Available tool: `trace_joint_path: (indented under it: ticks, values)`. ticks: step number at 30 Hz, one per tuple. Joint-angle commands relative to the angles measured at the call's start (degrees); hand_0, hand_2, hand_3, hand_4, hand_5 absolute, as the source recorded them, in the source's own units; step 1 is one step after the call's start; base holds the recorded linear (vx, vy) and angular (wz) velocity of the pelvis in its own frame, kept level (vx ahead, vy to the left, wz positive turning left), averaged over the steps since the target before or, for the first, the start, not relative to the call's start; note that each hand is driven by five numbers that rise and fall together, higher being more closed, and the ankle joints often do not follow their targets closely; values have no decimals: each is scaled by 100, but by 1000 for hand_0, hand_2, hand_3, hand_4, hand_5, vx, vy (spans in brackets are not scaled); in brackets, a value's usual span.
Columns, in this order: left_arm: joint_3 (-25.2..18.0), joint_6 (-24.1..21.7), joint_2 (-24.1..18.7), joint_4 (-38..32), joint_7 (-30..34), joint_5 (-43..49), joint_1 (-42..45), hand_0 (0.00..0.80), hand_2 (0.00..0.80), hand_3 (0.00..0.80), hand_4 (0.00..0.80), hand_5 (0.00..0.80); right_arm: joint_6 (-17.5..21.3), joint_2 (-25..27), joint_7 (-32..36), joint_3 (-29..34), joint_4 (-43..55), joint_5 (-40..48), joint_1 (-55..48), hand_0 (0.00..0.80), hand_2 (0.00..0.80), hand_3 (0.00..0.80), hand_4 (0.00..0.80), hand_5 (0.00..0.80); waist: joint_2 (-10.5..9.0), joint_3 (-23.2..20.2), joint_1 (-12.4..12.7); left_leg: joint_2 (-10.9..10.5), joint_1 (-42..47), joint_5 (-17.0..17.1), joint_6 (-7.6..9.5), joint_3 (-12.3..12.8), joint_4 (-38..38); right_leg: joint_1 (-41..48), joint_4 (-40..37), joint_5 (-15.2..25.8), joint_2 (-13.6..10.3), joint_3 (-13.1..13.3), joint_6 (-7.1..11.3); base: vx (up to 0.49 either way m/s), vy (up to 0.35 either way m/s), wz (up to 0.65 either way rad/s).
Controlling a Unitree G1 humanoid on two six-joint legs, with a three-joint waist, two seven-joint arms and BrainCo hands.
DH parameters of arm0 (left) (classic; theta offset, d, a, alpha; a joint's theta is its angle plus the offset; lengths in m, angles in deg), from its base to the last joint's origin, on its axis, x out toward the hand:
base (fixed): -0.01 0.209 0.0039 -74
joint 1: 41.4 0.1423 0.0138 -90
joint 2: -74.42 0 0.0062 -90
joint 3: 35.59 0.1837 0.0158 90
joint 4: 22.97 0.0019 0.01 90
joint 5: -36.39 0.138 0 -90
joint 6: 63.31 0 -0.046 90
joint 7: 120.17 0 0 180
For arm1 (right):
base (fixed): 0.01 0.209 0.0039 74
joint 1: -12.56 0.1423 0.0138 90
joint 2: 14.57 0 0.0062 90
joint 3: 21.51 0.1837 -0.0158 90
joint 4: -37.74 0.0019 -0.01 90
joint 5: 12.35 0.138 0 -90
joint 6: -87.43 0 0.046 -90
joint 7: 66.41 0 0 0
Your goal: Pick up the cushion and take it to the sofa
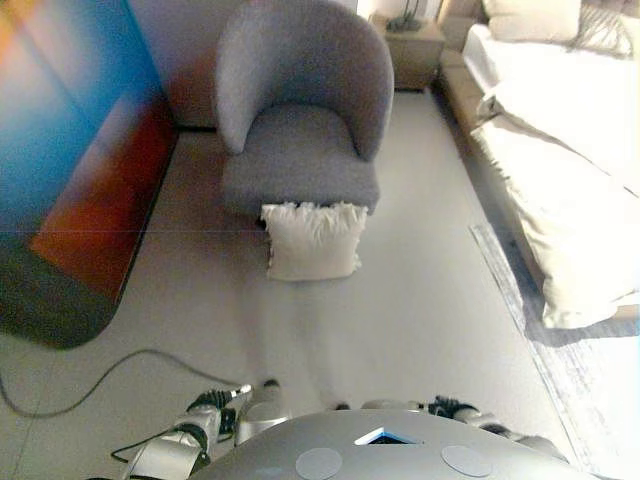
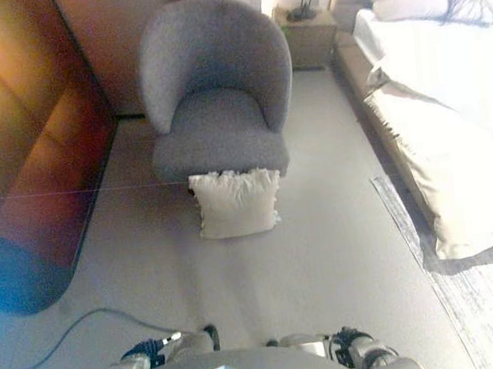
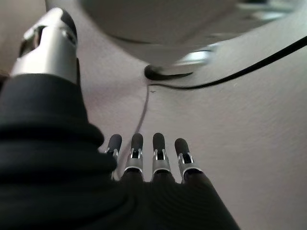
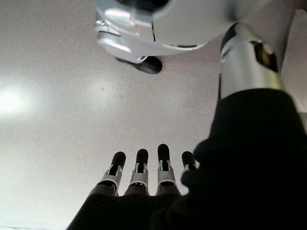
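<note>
A cream cushion [image 1: 313, 242] with a fringed top edge stands on the floor, leaning against the front of a grey armchair [image 1: 300, 120]; it also shows in the right eye view [image 2: 235, 203]. Both hands hang low by my sides, well short of the cushion. My left hand [image 3: 153, 160] has straight fingers over bare floor and holds nothing. My right hand [image 4: 144, 175] also has straight fingers over the floor and is empty.
A bed [image 1: 570, 130] with white bedding runs along the right, with a rug [image 1: 560, 360] beside it. A wooden nightstand [image 1: 412, 50] stands behind the armchair. A dark wooden cabinet [image 2: 28, 160] lines the left side. Open floor lies between me and the cushion.
</note>
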Motion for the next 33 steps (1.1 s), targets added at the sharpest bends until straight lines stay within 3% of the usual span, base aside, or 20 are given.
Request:
trace_joint_path:
  ticks: [1,3,6,10,14,17,19,22,24,26,28,30,31,33]
  values:
    - [17,-6,345,10,100,-122,71,0,0,0,0,0,-7,201,37,-9,-71,-88,209,0,0,0,0,0,77,365,161,-290,-73,-965,530,343,383,64,255,-349,29,196,325,169,30,-11]
    - [31,-39,338,5,95,-96,145,0,0,0,0,0,54,198,30,71,-106,-190,179,0,0,0,0,0,171,318,189,-374,-75,-768,491,491,-286,211,321,-520,149,201,350,250,44,3]
    - [77,-29,318,4,182,-46,236,0,0,0,0,0,65,160,-15,111,-142,-173,103,0,0,0,0,0,278,219,229,-455,-11,-484,452,510,-1204,463,459,-804,339,331,364,339,44,9]
    - [102,22,336,60,278,-147,305,0,0,0,0,0,-36,91,-61,176,-254,-17,-7,0,0,0,0,0,361,42,292,-353,77,-105,318,443,-2346,853,542,-1203,534,573,295,453,69,23]
    - [56,80,363,110,256,-299,347,0,0,0,0,0,-240,102,-88,177,-312,-49,-61,0,0,0,0,0,387,-12,327,-135,-255,-156,169,89,-2453,1087,699,-1602,580,788,235,547,129,-13]
    - [-88,173,367,157,260,-633,304,0,0,0,0,0,-412,153,-68,157,-303,29,16,0,0,0,0,0,390,94,381,30,-448,-95,146,-240,-2453,1068,1109,-1879,446,858,280,588,198,-58]
    - [-211,236,339,194,288,-737,241,0,0,0,0,0,-498,173,-77,138,-270,161,88,0,0,0,0,0,376,180,423,103,-535,-45,182,-309,-2414,985,1452,-1985,327,853,347,620,296,-58]
    - [-383,199,213,254,430,-518,218,0,0,0,0,0,-602,140,-241,269,-227,360,60,0,0,0,0,0,275,210,404,23,-723,-149,307,-195,-1658,839,2050,-1825,-37,685,605,691,354,-39]
    - [-432,60,45,173,571,-308,280,0,0,0,0,0,-746,132,-521,433,-213,-118,-89,0,0,0,0,0,72,103,416,-260,-769,-312,504,-196,-978,962,2375,-1167,-310,573,889,828,312,-10]
    - [-432,-180,-47,69,667,-294,263,0,0,0,0,0,-577,180,-521,425,-161,-761,-115,0,0,0,0,0,-56,-37,523,-449,-648,-581,750,-209,-911,858,2858,-436,-564,412,1180,687,207,0]
    - [-346,-245,-128,-23,595,-276,160,0,0,0,0,0,-407,209,-420,375,-62,-540,-68,0,0,0,0,0,-68,-111,547,-541,-499,-685,872,-288,-985,530,3289,-79,-547,440,1235,561,127,-11]
    - [-203,-222,-231,-39,678,-117,-16,0,0,0,0,0,-270,213,-378,331,25,-217,66,0,0,0,0,0,-78,-143,489,-632,-350,-757,949,-362,-1057,129,3308,23,-288,597,1212,453,56,5]
    - [-126,-176,-253,-48,690,-93,-101,0,0,0,0,0,-190,195,-404,313,26,-29,130,0,0,0,0,0,-78,-161,456,-683,-274,-788,963,-351,-1078,-92,3082,22,-191,558,1182,363,31,19]
    - [-116,-46,-209,-25,585,-252,-254,0,0,0,0,0,-60,133,-571,357,31,239,247,0,0,0,0,0,4,-133,375,-694,64,-884,960,-283,-1178,-636,2537,-169,-281,147,1111,392,17,-1]
